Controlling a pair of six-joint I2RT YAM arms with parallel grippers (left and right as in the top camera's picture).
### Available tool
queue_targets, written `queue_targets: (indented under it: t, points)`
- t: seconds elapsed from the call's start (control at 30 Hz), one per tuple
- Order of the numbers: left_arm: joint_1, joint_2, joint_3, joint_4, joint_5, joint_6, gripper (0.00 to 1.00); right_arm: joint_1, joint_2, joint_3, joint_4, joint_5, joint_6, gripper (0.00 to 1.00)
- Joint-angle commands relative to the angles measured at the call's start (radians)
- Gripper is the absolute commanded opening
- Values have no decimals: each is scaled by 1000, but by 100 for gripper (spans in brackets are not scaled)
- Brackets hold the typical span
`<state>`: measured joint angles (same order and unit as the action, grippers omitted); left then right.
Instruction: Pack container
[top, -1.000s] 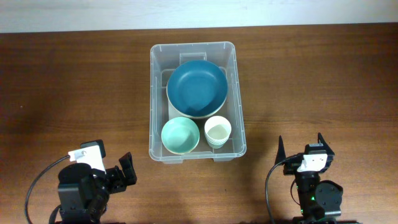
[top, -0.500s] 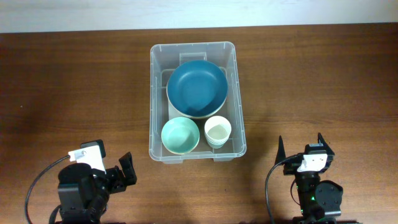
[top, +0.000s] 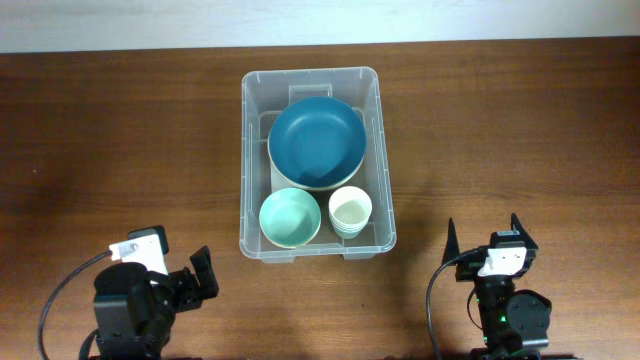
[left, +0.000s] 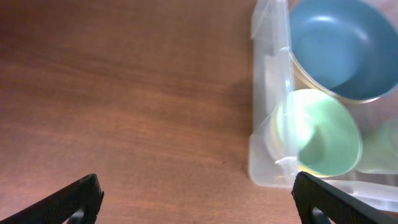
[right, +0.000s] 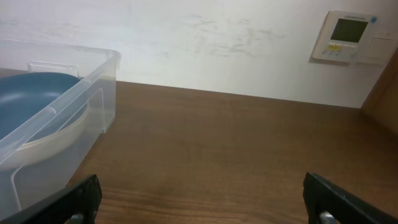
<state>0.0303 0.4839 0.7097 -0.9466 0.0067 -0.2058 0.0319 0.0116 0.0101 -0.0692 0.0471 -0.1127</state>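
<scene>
The container (top: 245, 160) holds blue bowl (top: 316, 143), green bowl (top: 290, 218) and cup (top: 350, 211); packing looks done; left gripper (left: 196, 186) and right gripper (right: 200, 186), both spread and empty, best park clear of its near wall.

My gripper (right: 200, 202) is spread wide above the table (right: 236, 143). The container (right: 78, 109) at left holds a blue bowl (right: 25, 99). A panel (right: 348, 34) hangs on the wall (right: 217, 43).

We lose the container (left: 268, 93) past the left wrist view's top and right edges, taking half the pale cup (left: 384, 149) inside it. The blue bowl (top: 316, 142) shows its cream outer side, blurred through plastic.
</scene>
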Motion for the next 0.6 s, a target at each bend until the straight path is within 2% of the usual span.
queue_targets:
  t: [0.0,0.27,0.43,0.57]
  points:
    - [3,-23,-6,-24,-56,2,100,-7,-8,-5,-10,-10,-3,99]
    - [2,-201,-159,57,-82,51,100,-7,-8,-5,-10,-10,-3,99]
    - [2,-327,-307,212,-81,81,100,-7,-8,-5,-10,-10,-3,99]
    - [2,-395,-432,398,-62,111,100,-7,-8,-5,-10,-10,-3,99]
